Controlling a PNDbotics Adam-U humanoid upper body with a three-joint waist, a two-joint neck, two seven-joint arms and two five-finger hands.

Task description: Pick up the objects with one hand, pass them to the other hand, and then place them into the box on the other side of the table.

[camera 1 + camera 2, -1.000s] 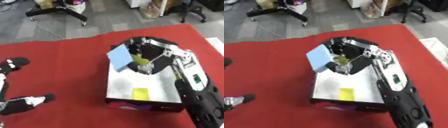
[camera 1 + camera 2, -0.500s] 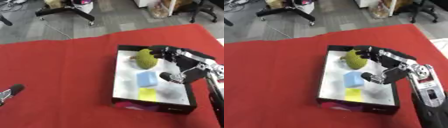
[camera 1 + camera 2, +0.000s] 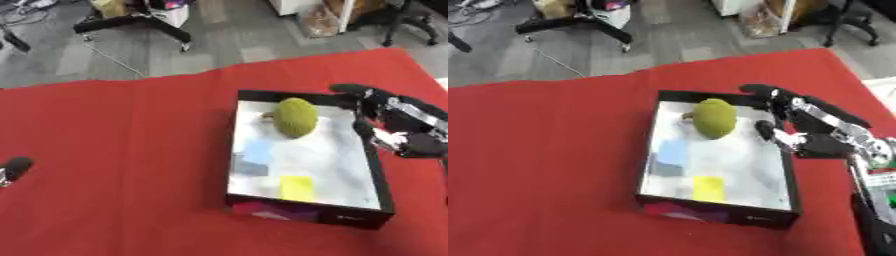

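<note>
The right hand (image 3: 811, 131) hangs over the right wall of the box (image 3: 378, 170), fingers spread wide and holding nothing, one dark fingertip reaching toward the far right corner. The left hand (image 3: 12, 169) shows only as a dark tip at the left edge of the left eye view, low on the cloth; whether its fingers are open or curled I cannot tell.

The table is covered with a plain red cloth (image 3: 114, 165). Behind it lies a grey floor (image 3: 219, 40) with the black star base of an office chair (image 3: 136, 25) and other furniture at the far edge.

The box is shallow and rectangular, with black walls and a pale, glossy bottom. Its front face carries a coloured printed patch, too blurred to read. Inside, toward the far end, rests a yellow-green oval fruit (image 3: 296, 117) with a rough skin. Nearer the left wall lies a light-blue block (image 3: 257, 151), and toward the front a flat yellow square (image 3: 297, 188).
</note>
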